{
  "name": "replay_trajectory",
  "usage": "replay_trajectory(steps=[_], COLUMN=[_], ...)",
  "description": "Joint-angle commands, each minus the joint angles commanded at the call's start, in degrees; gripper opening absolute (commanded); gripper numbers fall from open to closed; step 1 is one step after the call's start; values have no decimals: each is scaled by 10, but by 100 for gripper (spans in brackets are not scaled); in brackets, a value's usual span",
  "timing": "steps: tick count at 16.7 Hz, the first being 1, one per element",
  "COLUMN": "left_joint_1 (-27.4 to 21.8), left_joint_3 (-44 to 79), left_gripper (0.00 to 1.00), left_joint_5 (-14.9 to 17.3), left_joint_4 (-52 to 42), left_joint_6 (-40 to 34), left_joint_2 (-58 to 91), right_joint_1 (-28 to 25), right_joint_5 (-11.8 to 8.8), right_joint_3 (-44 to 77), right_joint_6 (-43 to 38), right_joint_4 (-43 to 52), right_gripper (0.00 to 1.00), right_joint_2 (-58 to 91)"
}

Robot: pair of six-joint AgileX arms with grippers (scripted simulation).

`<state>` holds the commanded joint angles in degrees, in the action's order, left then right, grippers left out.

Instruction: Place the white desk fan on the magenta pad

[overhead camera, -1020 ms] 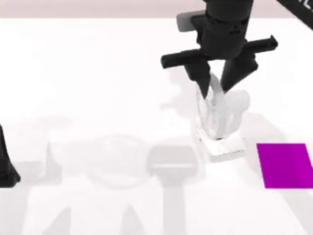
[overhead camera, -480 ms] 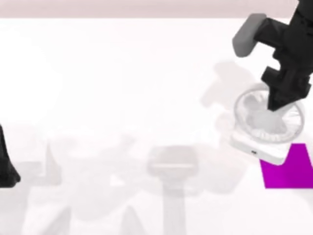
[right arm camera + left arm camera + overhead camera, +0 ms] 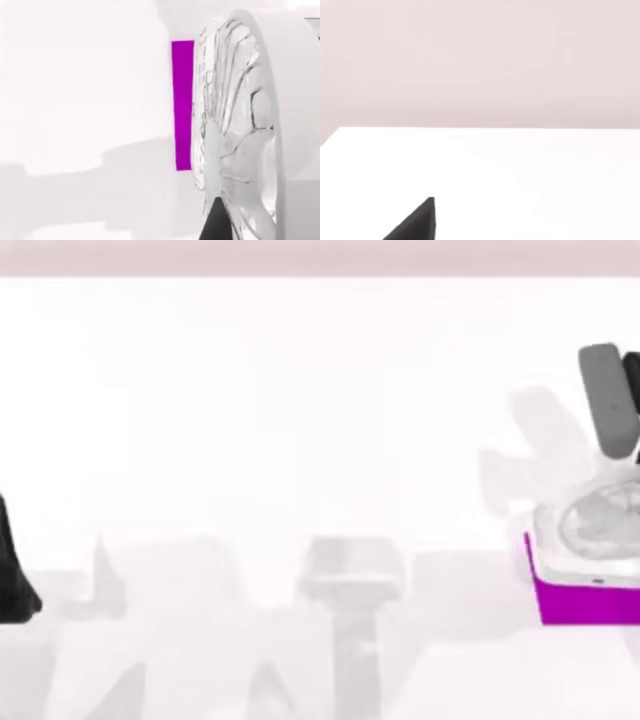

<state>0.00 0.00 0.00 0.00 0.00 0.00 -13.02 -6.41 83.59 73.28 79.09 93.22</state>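
Ribbed round-grilled white desk fan (image 3: 597,530) — flat magenta pad (image 3: 585,601)

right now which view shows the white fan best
The right wrist view: the white desk fan fills it, grille ribs clear, with the magenta pad behind. The top view catches the fan at its right edge, over the pad. The left wrist view shows none.
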Motion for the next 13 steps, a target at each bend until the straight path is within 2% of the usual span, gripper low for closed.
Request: replay_trajectory(steps=[4,9,13], left_joint_1=[0,0,0], left_joint_3=[0,0,0], left_gripper=[100,100,100], left_joint_5=[0,0,0], left_joint_4=[0,0,0], left_joint_6=[0,0,0], left_joint_2=[0,0,0], right_joint_1=[15,12,12], right_joint_5=[8,7,6], right_joint_3=[-39,-40,-86], right_joint_6=[53,51,48], right_joint_4=[-20,-21,-77], right_gripper=[0,0,0], right_joint_2=[-19,-16,-12])
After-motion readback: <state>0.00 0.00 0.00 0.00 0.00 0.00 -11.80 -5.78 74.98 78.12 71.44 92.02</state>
